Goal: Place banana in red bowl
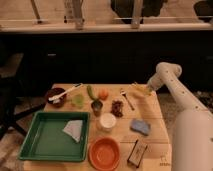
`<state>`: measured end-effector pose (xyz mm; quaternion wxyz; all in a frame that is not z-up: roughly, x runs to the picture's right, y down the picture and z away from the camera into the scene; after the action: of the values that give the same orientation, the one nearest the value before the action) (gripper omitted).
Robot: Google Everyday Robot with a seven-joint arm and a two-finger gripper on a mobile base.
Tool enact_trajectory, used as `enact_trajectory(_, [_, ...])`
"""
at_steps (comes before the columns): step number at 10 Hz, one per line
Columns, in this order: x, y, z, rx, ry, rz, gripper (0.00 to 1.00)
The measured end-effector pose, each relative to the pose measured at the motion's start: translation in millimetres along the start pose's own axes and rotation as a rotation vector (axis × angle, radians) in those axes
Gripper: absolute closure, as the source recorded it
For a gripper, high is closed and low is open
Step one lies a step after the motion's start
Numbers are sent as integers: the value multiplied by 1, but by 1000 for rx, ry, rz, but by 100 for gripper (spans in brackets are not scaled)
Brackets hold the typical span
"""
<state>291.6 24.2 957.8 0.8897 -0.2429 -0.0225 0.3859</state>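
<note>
gripper (146, 90) far right; gap between cup (107, 121) and sponge (140, 126)

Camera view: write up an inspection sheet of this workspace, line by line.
Surface: wooden table, crowded.
Job's things: banana lies near the far right edge; red bowl at the near edge, empty.
Clutter: green tray holding a cloth; white cup; maroon bowl; green vegetable; orange fruit; fork; blue sponge.
Grippers: gripper shut, at the banana's right end; whether it grips is unclear.
Cables: nothing seen.
Surroundings: dark cabinet front behind the table.
</note>
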Motion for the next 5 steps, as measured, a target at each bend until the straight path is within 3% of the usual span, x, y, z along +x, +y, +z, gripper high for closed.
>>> enact_trajectory(5, [-22, 36, -31, 17, -12, -150, 100])
